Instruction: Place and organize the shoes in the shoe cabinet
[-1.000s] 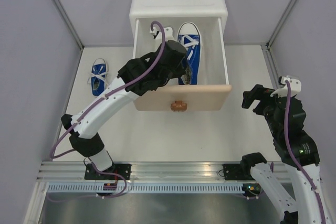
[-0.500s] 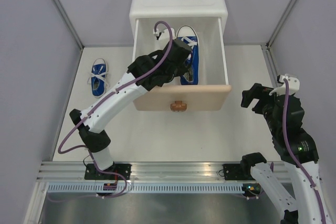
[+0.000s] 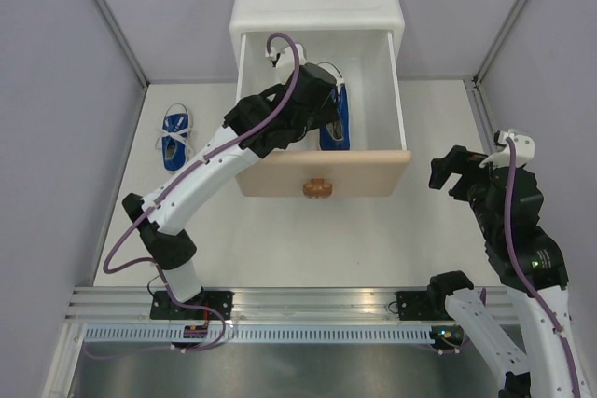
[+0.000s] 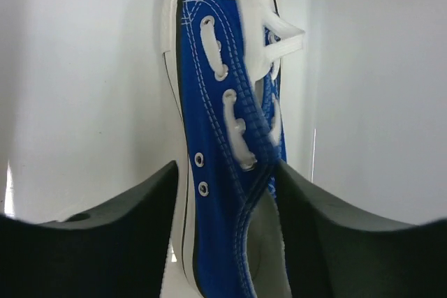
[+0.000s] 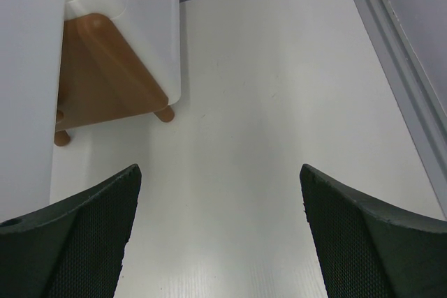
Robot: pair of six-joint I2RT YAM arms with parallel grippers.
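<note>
Sneaker close to left gripper.

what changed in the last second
The left gripper moved deeper into the drawer, opening at the blue shoe, which now looks tipped onto its side. The other shoe on the table and the open right gripper stayed put.

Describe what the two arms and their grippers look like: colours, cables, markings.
Both the left arm and right arm have white link shells with black joint housings. A purple cable runs along each, looping free near the wrist. The left gripper and right gripper are black; the right one's fingers show a fine mesh texture. No markings are legible.
</note>
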